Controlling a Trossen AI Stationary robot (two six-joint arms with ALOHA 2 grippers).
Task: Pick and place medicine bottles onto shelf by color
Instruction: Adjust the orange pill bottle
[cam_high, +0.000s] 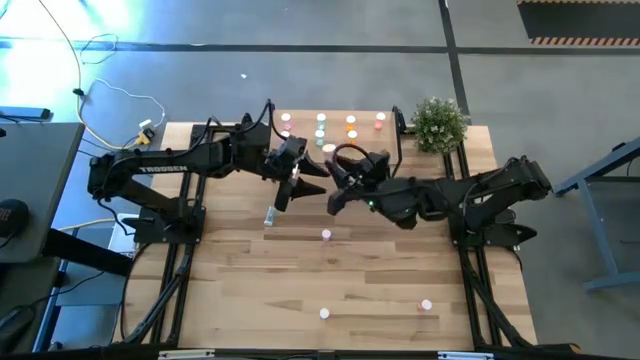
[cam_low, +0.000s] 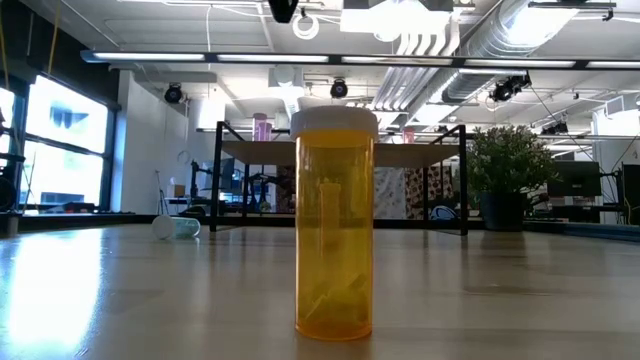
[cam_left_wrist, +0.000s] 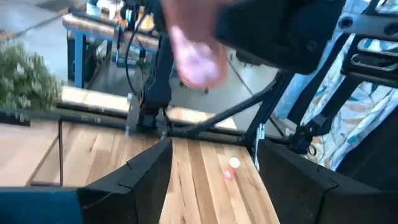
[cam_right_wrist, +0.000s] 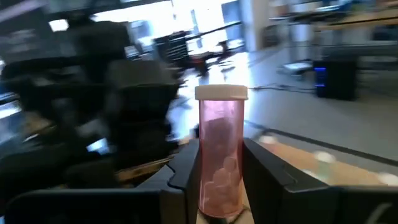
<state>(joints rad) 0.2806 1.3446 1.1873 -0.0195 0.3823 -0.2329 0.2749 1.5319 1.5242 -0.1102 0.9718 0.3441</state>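
The light-wood shelf stands at the table's far edge with several white-capped bottles on it; it also shows in the low view. My right gripper is just in front of the shelf, shut on a pink bottle. My left gripper is close beside it on its left, open and empty, its fingers pointing toward the right arm. A pale bottle lies on its side on the table. A pink bottle, an orange one and a red-pink one stand on the table. My right gripper pinches the pink bottle's body between its two fingers, one on each side. The bottle stands upright in the hold, its white cap above the fingers. Its bottom shows between the fingers.
A potted plant stands at the far right corner beside the shelf. The two arms are close together in front of the shelf. The near half of the tabletop holds only the scattered bottles.
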